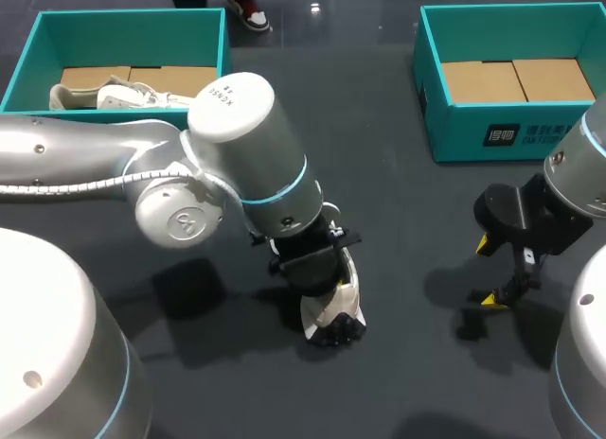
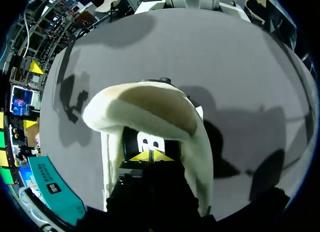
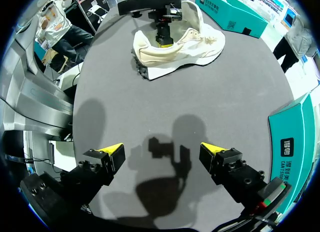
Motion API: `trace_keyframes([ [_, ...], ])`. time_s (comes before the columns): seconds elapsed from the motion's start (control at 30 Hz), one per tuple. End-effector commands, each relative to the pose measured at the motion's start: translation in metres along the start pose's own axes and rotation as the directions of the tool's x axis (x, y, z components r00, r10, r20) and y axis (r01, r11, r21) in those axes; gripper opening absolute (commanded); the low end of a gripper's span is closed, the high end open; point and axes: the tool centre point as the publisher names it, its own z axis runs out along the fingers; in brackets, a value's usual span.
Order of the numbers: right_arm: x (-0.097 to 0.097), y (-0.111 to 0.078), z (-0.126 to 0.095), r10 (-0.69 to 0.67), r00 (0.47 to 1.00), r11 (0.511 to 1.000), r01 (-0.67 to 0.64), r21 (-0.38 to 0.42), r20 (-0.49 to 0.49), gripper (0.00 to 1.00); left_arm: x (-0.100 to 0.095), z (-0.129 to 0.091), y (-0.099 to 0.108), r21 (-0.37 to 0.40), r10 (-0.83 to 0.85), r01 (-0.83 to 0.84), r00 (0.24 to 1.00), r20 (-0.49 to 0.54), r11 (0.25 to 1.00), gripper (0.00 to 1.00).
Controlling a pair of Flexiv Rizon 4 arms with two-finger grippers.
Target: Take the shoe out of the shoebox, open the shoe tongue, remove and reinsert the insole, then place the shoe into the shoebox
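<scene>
A cream sneaker with a black sole (image 1: 333, 311) lies on the dark table near the middle; the right wrist view also has this sneaker (image 3: 175, 47) ahead of my right gripper. My left gripper (image 2: 150, 156) reaches down into the shoe's opening, its yellow tips shut together at the insole (image 2: 150, 142). I cannot tell whether they pinch the insole. The padded heel collar arches beyond the fingers. My right gripper (image 1: 488, 271) hangs open above the bare table to the right of the shoe, holding nothing, and in its own view this gripper (image 3: 162, 154) stands wide.
A teal shoebox (image 1: 38, 51) at the back left holds a second pale shoe (image 1: 123, 96). Another teal shoebox (image 1: 502, 127) stands at the back right with only its cardboard floor showing. My left arm's big elbow (image 1: 237, 146) hangs over the table's left half.
</scene>
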Motion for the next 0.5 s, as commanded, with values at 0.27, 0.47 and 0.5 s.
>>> trace_keyframes([
  [0.27, 0.001, 0.0, 0.0, 0.0, 1.0, 1.0, 0.0, 0.0, 0.002, 1.0, -0.012, -0.015, -0.013, 0.031, 0.056, -0.053, 0.994, -0.096, 0.998, 0.0],
  [0.47, 0.001, 0.0, 0.0, 0.0, 1.0, 1.0, 0.0, 0.0, 0.002, 1.0, -0.012, 0.009, -0.007, 0.035, 0.034, -0.028, 0.984, -0.176, 0.999, 0.0],
  [0.5, 0.001, 0.0, 0.0, 0.0, 1.0, 1.0, 0.0, 0.0, 0.002, 1.0, -0.012, 0.01, -0.005, 0.028, 0.028, -0.023, 0.982, -0.185, 0.999, 0.0],
])
